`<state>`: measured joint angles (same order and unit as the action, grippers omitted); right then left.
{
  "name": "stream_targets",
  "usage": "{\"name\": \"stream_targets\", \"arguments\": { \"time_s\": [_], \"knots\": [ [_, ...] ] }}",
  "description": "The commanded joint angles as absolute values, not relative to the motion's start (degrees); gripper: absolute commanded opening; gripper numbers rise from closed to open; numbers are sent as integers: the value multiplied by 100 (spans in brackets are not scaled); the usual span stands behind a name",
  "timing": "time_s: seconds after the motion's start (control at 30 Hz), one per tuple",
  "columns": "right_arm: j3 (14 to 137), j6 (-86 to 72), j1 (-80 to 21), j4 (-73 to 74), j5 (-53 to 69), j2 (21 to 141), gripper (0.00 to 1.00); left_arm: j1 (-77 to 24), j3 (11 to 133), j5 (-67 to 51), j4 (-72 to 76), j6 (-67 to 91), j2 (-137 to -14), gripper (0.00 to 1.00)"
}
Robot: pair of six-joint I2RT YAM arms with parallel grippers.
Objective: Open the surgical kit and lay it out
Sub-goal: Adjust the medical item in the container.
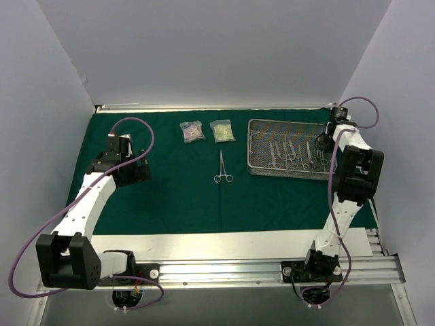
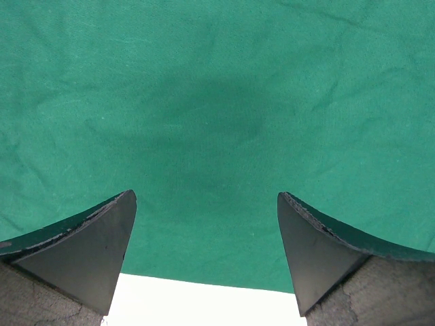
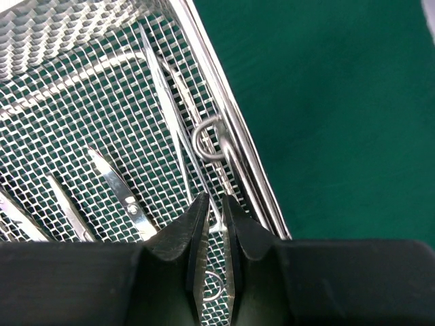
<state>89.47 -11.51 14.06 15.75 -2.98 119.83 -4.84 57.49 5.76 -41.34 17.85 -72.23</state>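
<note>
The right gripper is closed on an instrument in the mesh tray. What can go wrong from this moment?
1. The right gripper pinches the slim steel scissor-handled instrument close to the wall of the silver wire-mesh tray; lifting may snag it there and drag the tray.
2. The pinch is at one thin spot, so it may swivel or slip.

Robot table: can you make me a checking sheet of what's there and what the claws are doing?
Surface: green cloth spread flat over the table, white strip bare at the near edge.
Job's things: wire-mesh tray at far right holding several steel instruments; one instrument alone on the cloth; two clear packets side by side by the far edge.
Clutter: nothing seen.
Grippers: left gripper open above bare cloth; right gripper shut on a slim instrument by the tray's wall.
Cables: purple cable looping along each arm.
Surroundings: white walls on three sides; metal rail under the arm bases.
</note>
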Motion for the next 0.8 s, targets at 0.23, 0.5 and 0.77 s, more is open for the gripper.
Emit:
{"name": "stream_targets", "arguments": {
  "time_s": [0.23,0.5,0.77],
  "knots": [
    [9457,-633,1512,1907,-132,12401,11,-519,5827,615,-3990,1828,-7251,94],
    [9396,-589,1512,2012,-106,12585,13,-510,5827,615,-3982,1811,-7295,94],
    [9325,-747,1301,2092,307,12551,12,-519,5827,606,-3981,1802,-7304,94]
  ]
}}
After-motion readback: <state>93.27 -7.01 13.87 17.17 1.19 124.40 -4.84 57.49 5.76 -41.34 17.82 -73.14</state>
